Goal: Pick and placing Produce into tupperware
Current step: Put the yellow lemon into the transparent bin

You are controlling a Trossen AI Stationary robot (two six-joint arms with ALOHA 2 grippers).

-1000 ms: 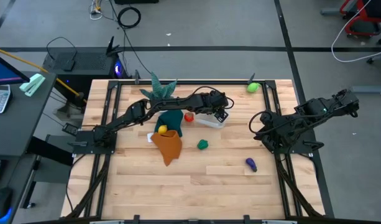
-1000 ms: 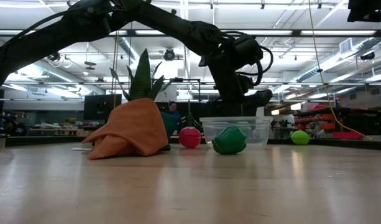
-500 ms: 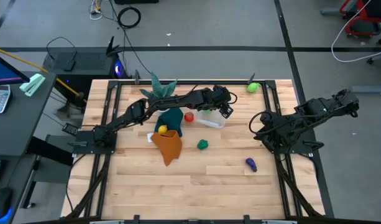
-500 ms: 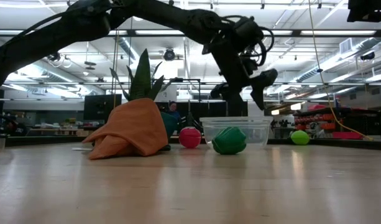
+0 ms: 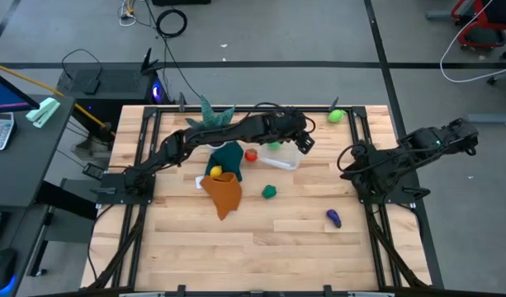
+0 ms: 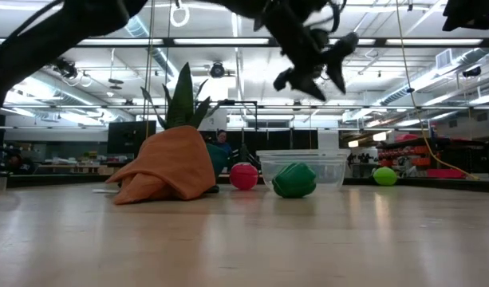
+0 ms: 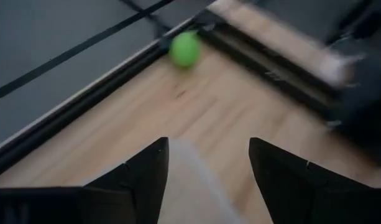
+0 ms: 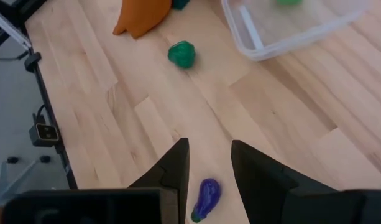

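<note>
The clear tupperware sits on the table beyond its middle, with a light green piece inside. Loose produce lies on the wood: red, yellow, dark green, purple, and a light green ball at the far right corner. My left gripper hangs open, high above the tupperware's right end. My right gripper waits at the table's right side, its fingers a little apart.
An orange cloth and a teal cloth lie left of the tupperware, with a teal spiky plant behind them. Dark frame rails run along the table's sides. Bare wood spreads along the near half.
My left gripper has risen from down at the tupperware to high above it, drifting toward the table's far right corner and tipping as it climbed. The tupperware and the loose produce have stayed in place.
</note>
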